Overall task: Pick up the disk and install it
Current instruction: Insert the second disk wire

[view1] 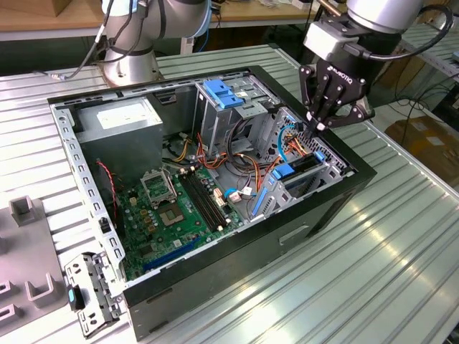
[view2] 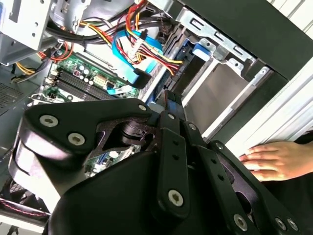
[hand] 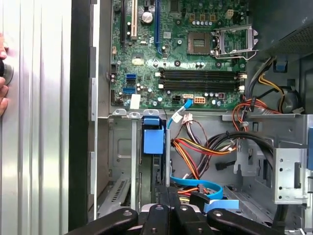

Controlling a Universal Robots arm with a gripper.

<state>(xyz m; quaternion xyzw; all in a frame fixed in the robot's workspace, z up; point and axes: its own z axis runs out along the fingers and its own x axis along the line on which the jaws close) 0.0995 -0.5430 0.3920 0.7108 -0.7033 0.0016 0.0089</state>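
one pincer (view1: 324, 118) closed above disk (view1: 300, 170)

A ribbed metal table (view1: 401, 236) carries everything here. In the exterior view, an open black computer case (view1: 215, 279) lies flat across its middle. At about eight o'clock from the case, a small metal bracket with a blue tab (view1: 90, 294) lies just beside its corner. Farther out at nine o'clock sit grey moulded blocks (view1: 25, 244). A hand (view2: 274, 159) rests on the table beside the case in the second wrist view.
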